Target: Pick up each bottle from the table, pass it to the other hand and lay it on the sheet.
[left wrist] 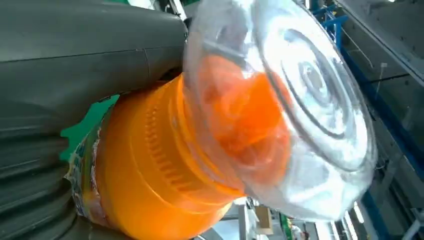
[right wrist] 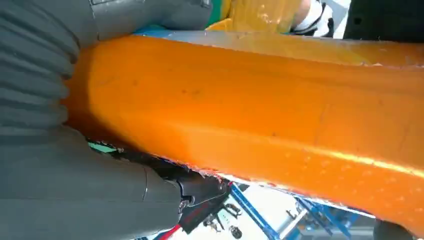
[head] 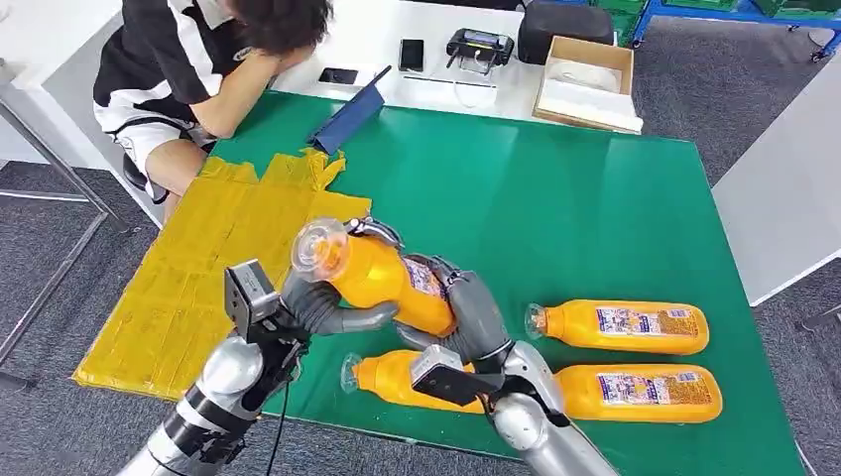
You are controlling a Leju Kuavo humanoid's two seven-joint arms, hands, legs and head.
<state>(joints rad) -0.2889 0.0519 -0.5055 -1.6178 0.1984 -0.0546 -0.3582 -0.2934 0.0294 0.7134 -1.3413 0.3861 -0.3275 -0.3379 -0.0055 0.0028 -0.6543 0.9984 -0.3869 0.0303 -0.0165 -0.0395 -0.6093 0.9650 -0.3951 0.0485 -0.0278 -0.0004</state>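
Held bottle: an orange juice bottle (head: 382, 278) with a clear domed cap is up off the green table (head: 555, 198), tilted, cap toward the yellow sheet (head: 213, 268), over the table's near-left part.
Left hand: the left hand (head: 327, 309) wraps the bottle just under the neck; in the left wrist view the thick thumb (left wrist: 90, 55) lies along the orange shoulder.
Right hand: the right hand (head: 466, 312) grips the labelled lower body from the other side, so both hands have it at once; this looks like the hand-over itself.
Handling: stiff plastic and seemingly full, so probably fairly heavy; the glossy flat sides look slippery. I'd judge the broad body or the shoulder below the ribbed collar the safe hold, not the thin clear cap (left wrist: 300, 100), which could flex or pop.
Near edge: a second bottle (head: 397, 382) lies partly under the right wrist, a third bottle (head: 640, 392) beside it.
Farther right: a fourth bottle (head: 620, 327) lies flat, cap pointing left.
Left edge: the sheet hangs over the table's left side, nothing on it yet.
Far side: a person (head: 198, 69) sits at the far-left corner, and a cardboard box (head: 585, 84) is on the white desk behind.
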